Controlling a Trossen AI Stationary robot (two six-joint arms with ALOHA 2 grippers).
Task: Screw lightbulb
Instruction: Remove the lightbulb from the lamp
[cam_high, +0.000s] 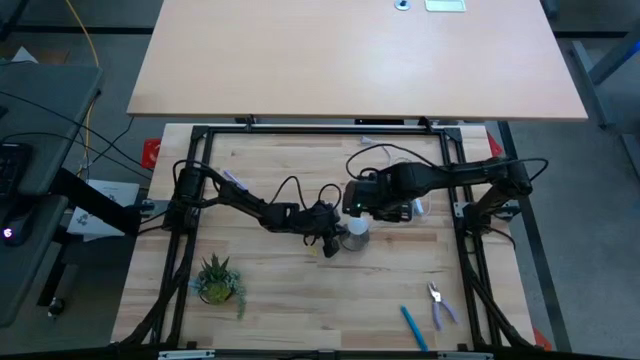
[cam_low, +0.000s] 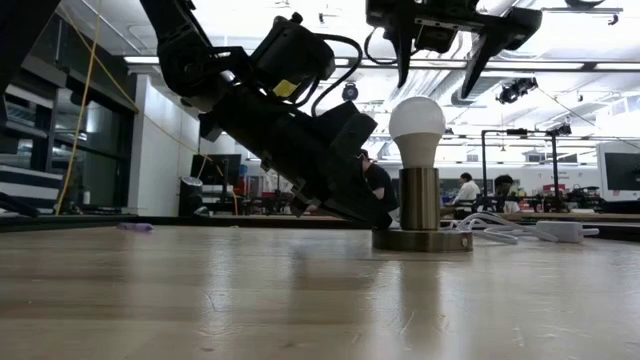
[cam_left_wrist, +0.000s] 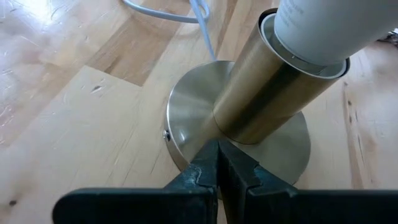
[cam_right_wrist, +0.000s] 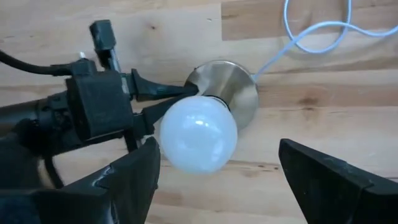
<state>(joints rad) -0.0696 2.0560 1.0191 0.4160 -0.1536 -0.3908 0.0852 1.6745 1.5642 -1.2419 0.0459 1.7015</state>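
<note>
The white lightbulb (cam_low: 417, 120) stands upright with its base in the grey metal socket's tube (cam_low: 419, 198). The socket rests on the table by its round base (cam_low: 422, 240). The bulb also shows in the right wrist view (cam_right_wrist: 199, 140). My right gripper (cam_low: 440, 60) is open above the bulb, its fingers pointing down and clear of it on either side. In the high view it is over the socket (cam_high: 366, 208). My left gripper (cam_left_wrist: 219, 163) is shut, low at the socket's base, on its left side (cam_high: 335, 240). My left gripper's shut fingertips (cam_left_wrist: 211, 163) lie on the top face of the socket's round base (cam_left_wrist: 186, 124), near its rim, right beside the tube. The fingers come slanting down from the table's left. The socket stands flat on the table.
The socket's white cord (cam_right_wrist: 311, 37) loops toward the table's far side. A small green plant (cam_high: 218, 278) stands at the near left. Pliers (cam_high: 440, 303) and a blue pen (cam_high: 413, 326) lie at the near right. People show in the room beyond.
</note>
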